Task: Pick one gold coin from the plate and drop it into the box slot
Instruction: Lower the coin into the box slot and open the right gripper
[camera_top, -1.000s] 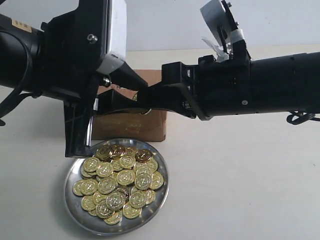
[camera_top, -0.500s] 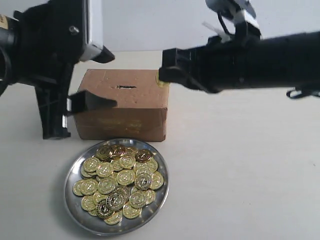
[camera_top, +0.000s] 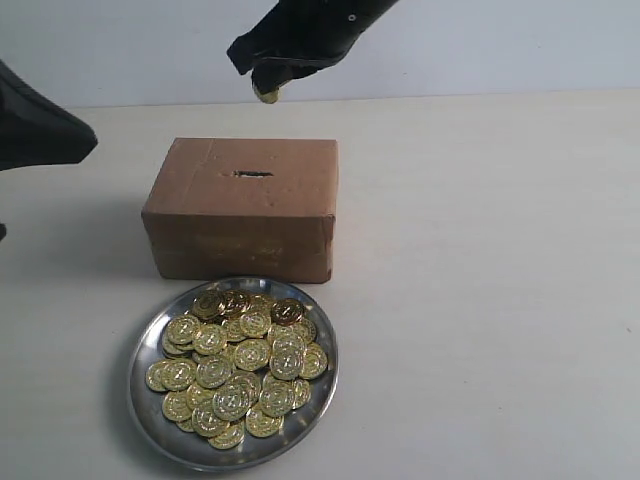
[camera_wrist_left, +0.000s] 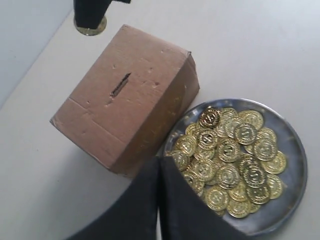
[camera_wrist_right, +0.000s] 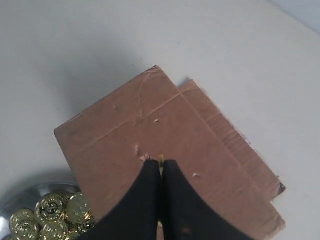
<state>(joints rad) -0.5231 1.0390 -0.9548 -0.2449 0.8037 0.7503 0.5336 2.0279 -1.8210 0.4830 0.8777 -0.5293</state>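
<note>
One gold coin (camera_top: 266, 94) is pinched in the right gripper (camera_top: 268, 82), held high over the box (camera_top: 240, 215), clear of the slot (camera_top: 253, 174). Left gripper (camera_wrist_left: 160, 167) is clamped shut, empty. Other coins are piled on the plate (camera_top: 300, 437).

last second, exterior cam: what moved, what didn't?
Both arms moved. The right gripper moved level, high over the box, jaws shut on a gold coin. The left gripper pulled back to the left, jaws shut and empty. Box, plate and coin pile did not move.
</note>
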